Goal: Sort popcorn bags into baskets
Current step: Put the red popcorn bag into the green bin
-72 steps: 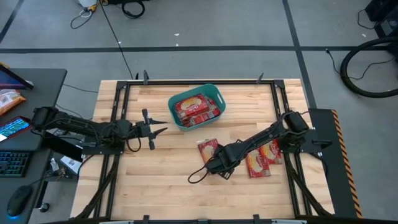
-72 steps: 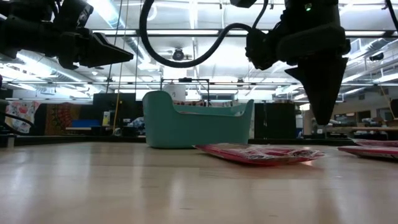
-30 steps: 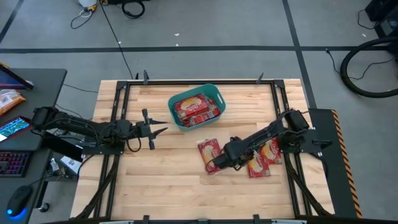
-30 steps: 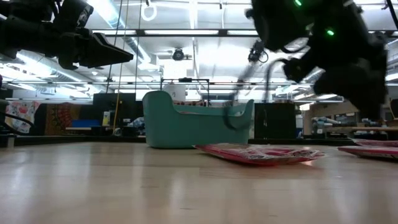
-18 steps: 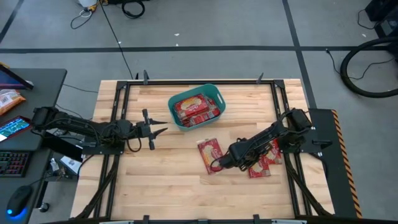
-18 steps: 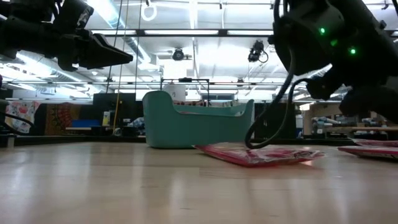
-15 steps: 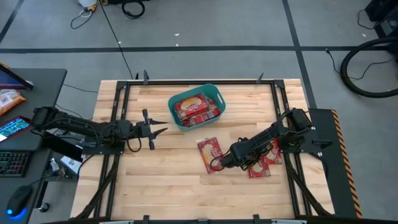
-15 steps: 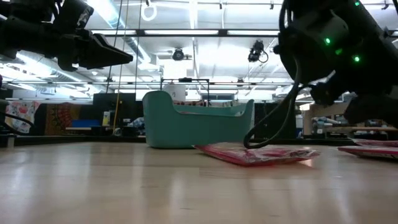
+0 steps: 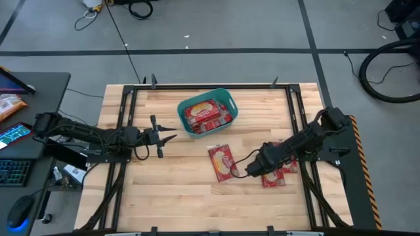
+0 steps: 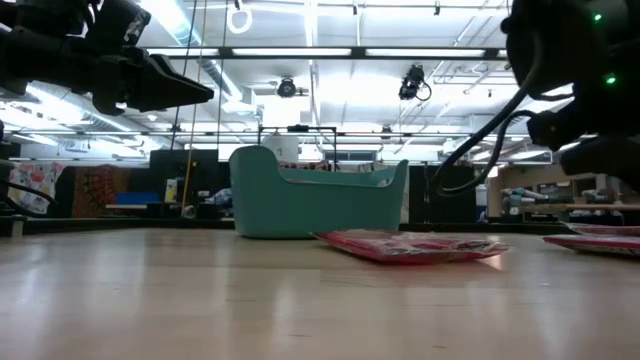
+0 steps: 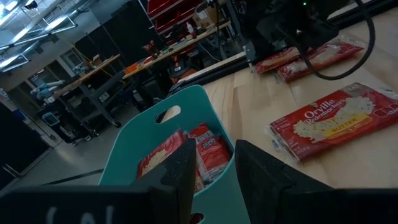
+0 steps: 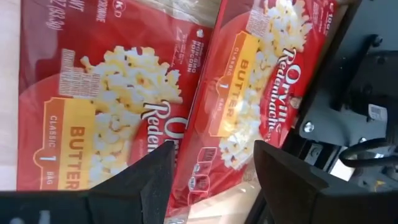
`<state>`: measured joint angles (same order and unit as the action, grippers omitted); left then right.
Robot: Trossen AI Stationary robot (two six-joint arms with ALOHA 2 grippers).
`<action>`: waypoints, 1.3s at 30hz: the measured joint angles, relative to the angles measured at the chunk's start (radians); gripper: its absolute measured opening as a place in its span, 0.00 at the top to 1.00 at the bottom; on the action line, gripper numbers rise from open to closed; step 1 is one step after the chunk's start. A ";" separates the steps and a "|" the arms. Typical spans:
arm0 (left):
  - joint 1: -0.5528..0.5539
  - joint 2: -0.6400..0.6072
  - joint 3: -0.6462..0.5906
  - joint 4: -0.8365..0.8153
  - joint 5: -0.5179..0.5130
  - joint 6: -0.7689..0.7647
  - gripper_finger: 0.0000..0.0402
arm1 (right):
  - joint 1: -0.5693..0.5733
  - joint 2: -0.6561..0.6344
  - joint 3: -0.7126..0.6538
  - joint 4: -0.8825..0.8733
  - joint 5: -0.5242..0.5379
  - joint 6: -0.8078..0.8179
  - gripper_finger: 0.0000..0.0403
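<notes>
While the left gripper (image 9: 169, 137) just hangs above bare wood out on the left half of the table (image 9: 164, 183), fingers a little apart with nothing between them, the right gripper (image 9: 264, 168) is the one over the action. It sits low over the two bags (image 9: 278, 169) by the table's right edge, and the right wrist view looks straight down on that pair (image 12: 186, 112): two red butter popcorn packets side by side, long edges overlapping a bit, with the dark fingers (image 12: 158, 180) spread wide on either side of where they meet. Nothing is pinched between them as far as I can see.

One more bag (image 9: 222, 161) lies flat on its own near the middle of the table, just left of the right gripper and apart from the pair. From table height it shows as a thin red slab (image 10: 415, 246) in front of the basket.

The teal basket (image 9: 226, 98) sits toward the far edge, about centre, and it's got several bags (image 9: 207, 115) piled inside. The left wrist camera peeks over its rim (image 11: 186, 102) and you can see those packets (image 11: 186, 152) stacked in there, with the lone bag (image 11: 339, 121) on the wood beyond it.

Off the table on the left there's a desk with a keyboard (image 9: 14, 172) and a mouse (image 9: 20, 211).
</notes>
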<state>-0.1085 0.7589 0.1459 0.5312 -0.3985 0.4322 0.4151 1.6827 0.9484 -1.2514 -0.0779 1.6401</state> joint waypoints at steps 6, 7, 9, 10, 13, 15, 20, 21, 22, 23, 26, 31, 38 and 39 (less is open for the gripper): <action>0.000 0.000 0.000 0.000 0.000 0.001 0.71 | 0.009 0.000 0.000 0.006 0.042 0.007 0.45; 0.000 0.000 0.000 0.000 0.000 0.001 0.71 | 0.009 0.000 0.000 0.003 0.050 0.007 0.45; 0.000 0.000 0.000 0.000 0.000 0.001 0.71 | 0.009 0.000 -0.001 0.003 0.068 0.009 0.45; 0.000 0.000 0.000 0.000 0.000 0.001 0.71 | 0.009 0.000 -0.001 0.003 0.077 0.010 0.45; 0.000 0.000 0.000 0.000 0.000 0.001 0.71 | 0.009 0.000 -0.003 0.006 0.085 0.010 0.45; 0.000 0.000 0.000 0.000 0.000 0.001 0.71 | 0.009 0.000 -0.019 0.017 0.083 0.010 0.46; 0.000 0.000 0.000 -0.001 0.000 0.001 0.71 | 0.009 0.000 -0.080 0.075 0.057 0.010 0.49; 0.000 0.000 0.000 0.000 0.000 0.001 0.71 | 0.009 0.000 -0.087 0.081 0.053 0.010 0.50; 0.000 0.000 0.000 -0.001 0.000 0.001 0.71 | 0.009 0.000 -0.092 0.086 0.048 0.010 0.50; 0.000 0.000 0.000 0.000 0.000 0.001 0.71 | 0.009 0.000 -0.094 0.088 0.042 0.010 0.51; 0.000 0.000 0.000 -0.001 0.000 0.001 0.71 | 0.008 0.000 -0.094 0.093 0.029 0.009 0.57; 0.000 0.000 0.000 0.000 0.000 0.001 0.71 | 0.008 0.000 -0.095 0.104 -0.002 0.007 0.73; 0.000 0.000 0.000 0.000 0.000 0.001 0.71 | 0.009 0.001 -0.074 0.090 -0.015 0.001 0.96; 0.000 0.000 0.000 0.000 0.000 0.001 0.71 | 0.009 0.001 -0.059 0.092 -0.011 -0.011 0.97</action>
<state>-0.1086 0.7586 0.1459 0.5308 -0.3987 0.4328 0.4236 1.6842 0.8898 -1.1597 -0.0890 1.6294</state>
